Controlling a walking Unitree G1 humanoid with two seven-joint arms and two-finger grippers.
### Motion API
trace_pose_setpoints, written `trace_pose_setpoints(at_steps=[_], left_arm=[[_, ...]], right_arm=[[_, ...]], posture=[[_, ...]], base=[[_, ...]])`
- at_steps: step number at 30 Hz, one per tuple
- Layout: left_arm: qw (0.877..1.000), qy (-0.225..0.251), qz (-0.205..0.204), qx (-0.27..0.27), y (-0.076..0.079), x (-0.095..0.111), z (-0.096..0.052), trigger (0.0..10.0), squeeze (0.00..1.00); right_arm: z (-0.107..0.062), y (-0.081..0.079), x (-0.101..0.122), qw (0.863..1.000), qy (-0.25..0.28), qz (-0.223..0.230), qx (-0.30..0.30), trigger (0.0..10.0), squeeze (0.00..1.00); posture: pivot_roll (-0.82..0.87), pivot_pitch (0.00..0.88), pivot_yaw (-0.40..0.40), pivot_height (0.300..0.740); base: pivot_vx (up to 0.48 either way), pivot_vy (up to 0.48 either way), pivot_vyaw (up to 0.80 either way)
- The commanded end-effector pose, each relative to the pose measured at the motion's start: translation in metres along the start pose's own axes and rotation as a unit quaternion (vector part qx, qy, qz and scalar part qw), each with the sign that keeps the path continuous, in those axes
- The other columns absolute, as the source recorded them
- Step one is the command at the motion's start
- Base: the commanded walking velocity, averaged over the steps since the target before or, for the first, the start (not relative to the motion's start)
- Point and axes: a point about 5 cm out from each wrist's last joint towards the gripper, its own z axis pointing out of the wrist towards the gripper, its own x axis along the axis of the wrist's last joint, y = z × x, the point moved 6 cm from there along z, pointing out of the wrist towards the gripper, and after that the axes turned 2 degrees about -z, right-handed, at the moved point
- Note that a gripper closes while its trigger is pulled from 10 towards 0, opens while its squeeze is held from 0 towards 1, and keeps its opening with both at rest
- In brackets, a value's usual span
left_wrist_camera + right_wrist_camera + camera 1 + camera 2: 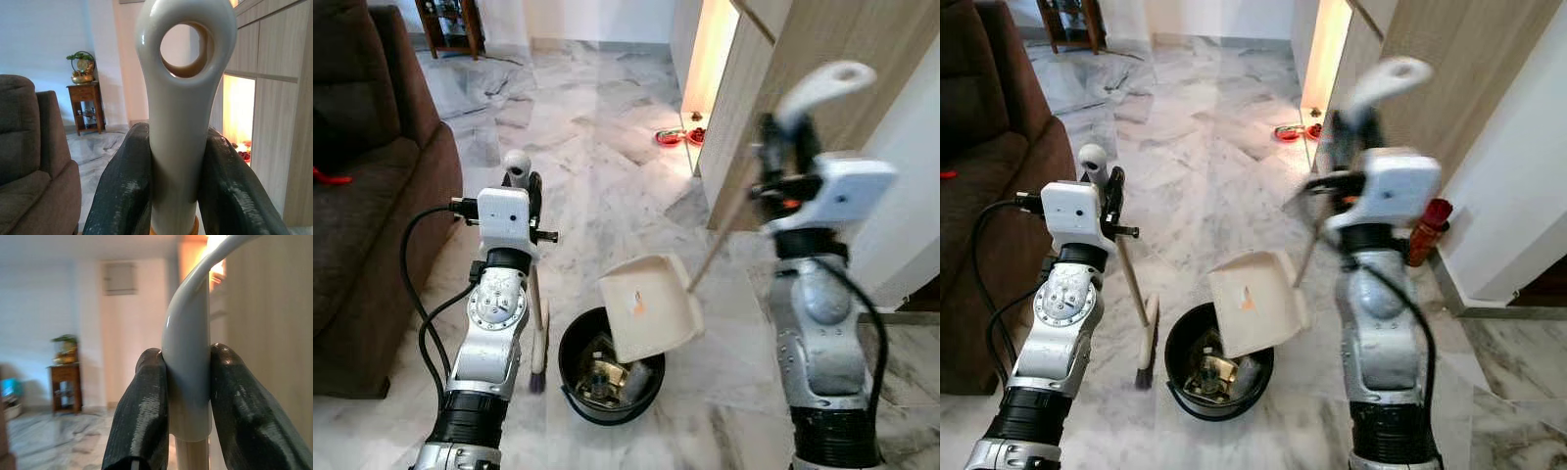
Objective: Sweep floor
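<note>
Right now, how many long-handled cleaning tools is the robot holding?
2. The broom is in the left end effector, standing left of the black bin. The dustpan is in the right end effector, tipped over the bin.

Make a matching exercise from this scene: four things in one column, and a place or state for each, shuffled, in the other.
Things:
1. broom
2. dustpan
3. bin
4. sofa

Places or states:
A. tipped over the bin's rim
B. black, on the floor, holding rubbish
C. handle clamped in the left pincer
D. brown, on the robot's left

Pairs: 1-C, 2-A, 3-B, 4-D. The right pincer holds the dustpan's handle.
</note>
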Motion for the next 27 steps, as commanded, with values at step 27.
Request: trace_pose_setpoints(at_steps=[27], left_arm=[[0.999,0.033,-0.004,-0.005,0.0071,0.0147,0.002,10.0,0.0]], right_arm=[[0.0061,-0.0045,0.02,0.999,0.037,0.02,0.006,10.0,0.0]], posture=[[0.09,0.07,-0.065,0.74]], base=[[0.0,0.0,0.0]])
